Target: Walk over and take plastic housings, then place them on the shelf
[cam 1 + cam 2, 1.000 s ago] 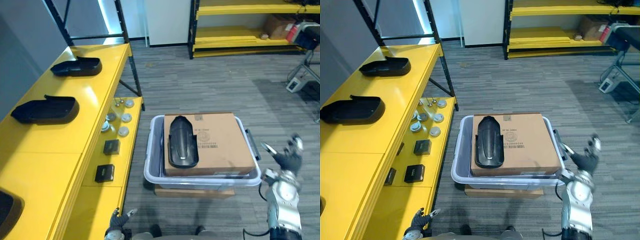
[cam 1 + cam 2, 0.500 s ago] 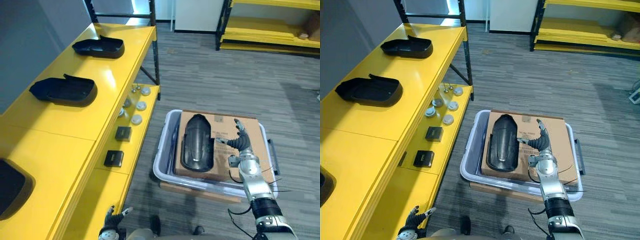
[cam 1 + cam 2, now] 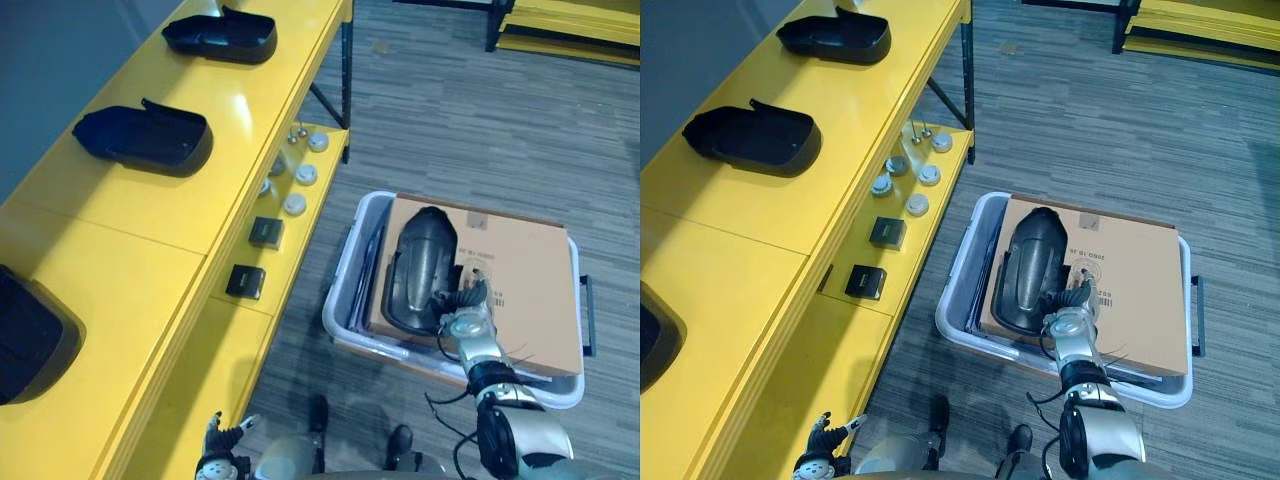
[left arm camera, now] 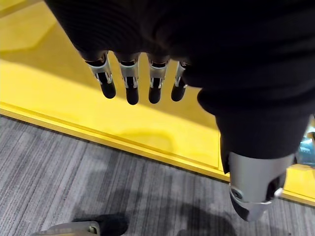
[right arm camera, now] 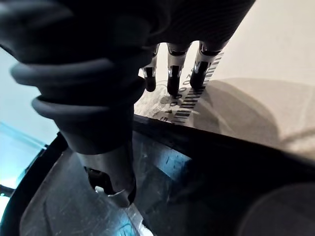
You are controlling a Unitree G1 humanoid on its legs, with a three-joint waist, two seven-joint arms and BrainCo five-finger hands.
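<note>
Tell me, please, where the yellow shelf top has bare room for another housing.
Widest bare patch on the shelf top: between the middle housing and the nearest housing. The lower ledge is crowded with small parts.

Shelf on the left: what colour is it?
The shelf is bright yellow, clearest in the left eye view.

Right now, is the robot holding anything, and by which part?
Nothing is gripped. The right hand is open astride the rim of the black housing on the cardboard box, thumb inside. The left hand is open, empty.
</note>
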